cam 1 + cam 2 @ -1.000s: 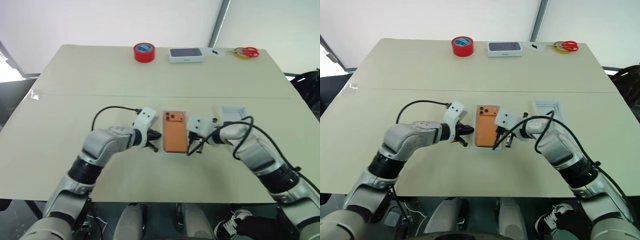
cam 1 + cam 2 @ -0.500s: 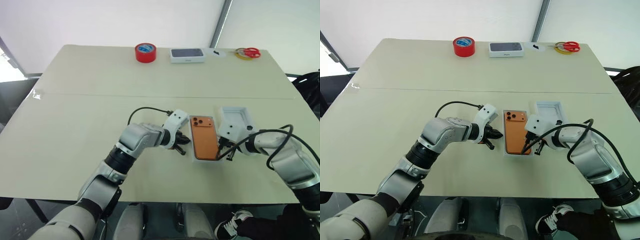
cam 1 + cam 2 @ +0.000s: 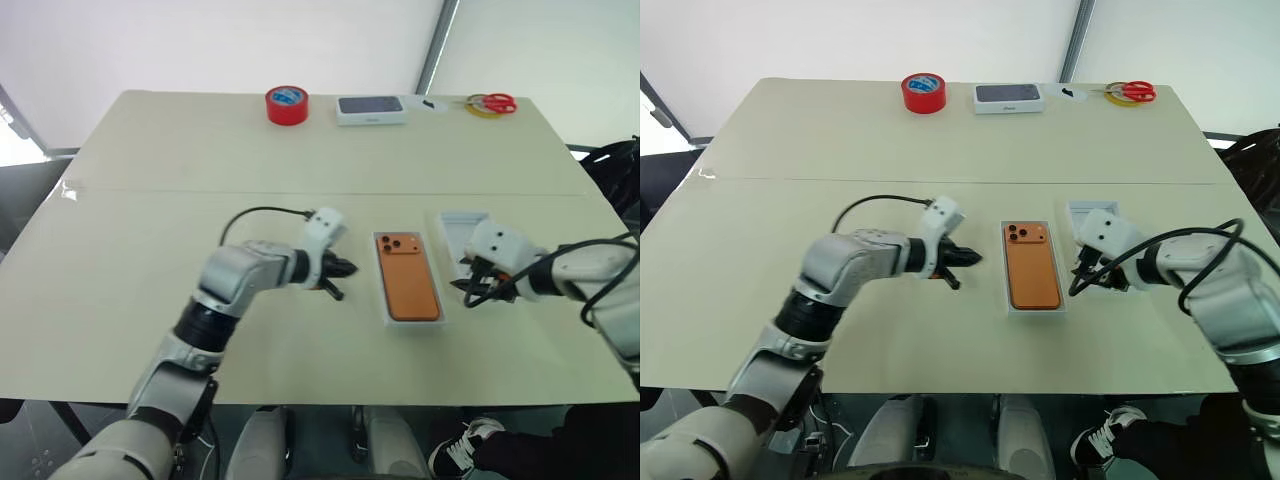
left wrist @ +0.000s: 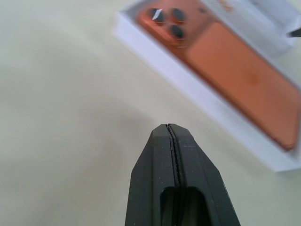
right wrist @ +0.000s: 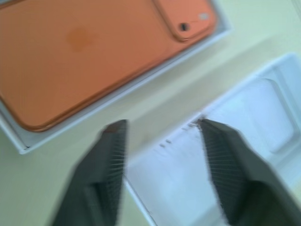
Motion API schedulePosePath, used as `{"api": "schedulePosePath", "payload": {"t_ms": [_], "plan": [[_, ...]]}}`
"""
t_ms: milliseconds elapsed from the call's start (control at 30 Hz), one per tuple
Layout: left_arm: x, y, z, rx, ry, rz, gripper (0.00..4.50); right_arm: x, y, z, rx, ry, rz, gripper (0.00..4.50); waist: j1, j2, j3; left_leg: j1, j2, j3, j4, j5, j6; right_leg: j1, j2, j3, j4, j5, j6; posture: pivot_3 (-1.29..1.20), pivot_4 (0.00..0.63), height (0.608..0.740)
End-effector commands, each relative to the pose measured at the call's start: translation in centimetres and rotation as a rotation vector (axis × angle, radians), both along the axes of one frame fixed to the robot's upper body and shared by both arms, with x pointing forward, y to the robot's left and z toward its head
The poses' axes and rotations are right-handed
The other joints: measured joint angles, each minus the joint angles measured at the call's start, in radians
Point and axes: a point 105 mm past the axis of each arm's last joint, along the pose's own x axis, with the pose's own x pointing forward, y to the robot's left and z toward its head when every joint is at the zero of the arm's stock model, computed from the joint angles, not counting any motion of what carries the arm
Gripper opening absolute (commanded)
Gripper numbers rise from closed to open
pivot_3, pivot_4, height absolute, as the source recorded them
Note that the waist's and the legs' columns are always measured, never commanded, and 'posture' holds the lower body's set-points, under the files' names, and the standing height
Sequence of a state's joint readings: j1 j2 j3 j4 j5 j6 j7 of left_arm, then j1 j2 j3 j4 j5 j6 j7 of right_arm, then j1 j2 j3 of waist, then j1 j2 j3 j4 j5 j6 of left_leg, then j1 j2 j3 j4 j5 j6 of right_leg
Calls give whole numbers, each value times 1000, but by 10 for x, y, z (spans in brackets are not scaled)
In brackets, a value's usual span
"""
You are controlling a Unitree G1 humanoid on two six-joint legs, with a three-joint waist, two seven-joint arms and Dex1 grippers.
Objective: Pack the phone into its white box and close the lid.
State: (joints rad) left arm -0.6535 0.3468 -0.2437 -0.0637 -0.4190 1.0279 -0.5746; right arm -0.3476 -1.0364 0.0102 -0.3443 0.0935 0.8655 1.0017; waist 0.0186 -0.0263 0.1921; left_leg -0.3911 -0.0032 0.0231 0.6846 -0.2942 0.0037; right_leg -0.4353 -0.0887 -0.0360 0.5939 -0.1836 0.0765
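phone (image 3: 407,277) — lying in white box (image 3: 392,318) | left fingers (image 4: 170,141) pressed together, empty | right fingers (image 5: 221,155) spread — over lid (image 5: 254,108)

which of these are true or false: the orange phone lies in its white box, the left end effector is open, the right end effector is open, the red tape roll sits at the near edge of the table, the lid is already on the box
1. The slim orange smartphone lies camera side up in the shallow white cardboard box. True.
2. The left end effector is open. False: its two black fingers are pressed together.
3. The right end effector is open. True: its fingers stand apart over the shallow white tray-shaped lid beside the box.
4. The red tape roll sits at the near edge of the beige table. False: it is at the far edge, next to a white box with a dark screen on top.
5. The lid is already on the box. False: the phone is uncovered.
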Motion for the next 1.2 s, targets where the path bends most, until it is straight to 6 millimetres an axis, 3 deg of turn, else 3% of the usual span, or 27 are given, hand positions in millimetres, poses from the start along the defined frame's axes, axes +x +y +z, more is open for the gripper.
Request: {"api": "schedulePosePath", "payload": {"t_ms": [33, 167, 300, 533, 633, 800, 867, 967, 1100, 1200], "plan": [[-11, -4, 34, -91, -276, -115, 0, 14, -10, 7, 84, 30, -168, 3227, -5, 0, 0, 0, 0, 0, 0, 0, 0, 0, -1, 0, 0, 0, 0, 0, 150, 736], [-38, 0, 33, -91, -439, -292, 0, 30, -9, 0, 176, 127, -310, 3227, -6, 0, 0, -1, -2, 2, 0, 0, 0, -1, -3, 1, -1, 0, -1, 0, 150, 736], [-59, 1, 30, -96, -494, -425, 0, 42, 0, -6, 221, 203, -398, 3227, -5, 1, 0, -2, -2, 3, 0, 0, 0, -3, -4, 1, 0, 1, -2, 0, 150, 736], [-68, 2, 27, -98, -497, -476, 0, 58, -1, -14, 187, 252, -558, 3227, -6, 1, 0, -3, -2, 3, 0, 0, 0, -3, -4, 1, 0, 1, -1, 0, 150, 736], [-67, 2, 25, -97, -499, -460, 0, 60, -5, -16, 169, 261, -599, 2456, -7, 1, 0, -3, -2, 4, 0, 0, 0, -3, -4, 1, 0, 1, -1, 0, 150, 736], [-69, 2, 24, -109, -500, -442, 0, 56, 2, -16, 198, 304, -613, 28, -8, 1, 0, -2, -2, 4, 0, 0, 0, -3, -3, 1, 1, 1, 0, 0, 150, 736], [-69, 2, 24, -109, -499, -438, 0, 56, 5, -12, 225, 312, -621, 28, -8, 1, 0, -2, -2, 3, 0, 0, 0, -3, -3, 1, 1, 1, 0, 0, 150, 736], [-67, 3, 22, -107, -500, -412, 0, 59, 4, -1, 292, 297, -657, 28, -8, 1, 0, -2, -2, 3, 0, 0, 0, -3, -3, 1, 1, 1, 0, 0, 150, 736], [-50, 12, 31, -168, -517, -235, 0, 68, 1, 43, 543, 226, -674, 28, -8, 2, 0, -2, -2, 4, 0, 0, 0, -4, -3, 2, 1, 3, 3, 0, 150, 736], [-36, 25, 34, -207, -513, -99, 0, 68, 20, 73, 784, 218, -525, 28, -7, 2, 0, -2, -1, 3, 0, 0, 0, -4, -2, 2, 2, 3, 3, 0, 150, 736]]}}
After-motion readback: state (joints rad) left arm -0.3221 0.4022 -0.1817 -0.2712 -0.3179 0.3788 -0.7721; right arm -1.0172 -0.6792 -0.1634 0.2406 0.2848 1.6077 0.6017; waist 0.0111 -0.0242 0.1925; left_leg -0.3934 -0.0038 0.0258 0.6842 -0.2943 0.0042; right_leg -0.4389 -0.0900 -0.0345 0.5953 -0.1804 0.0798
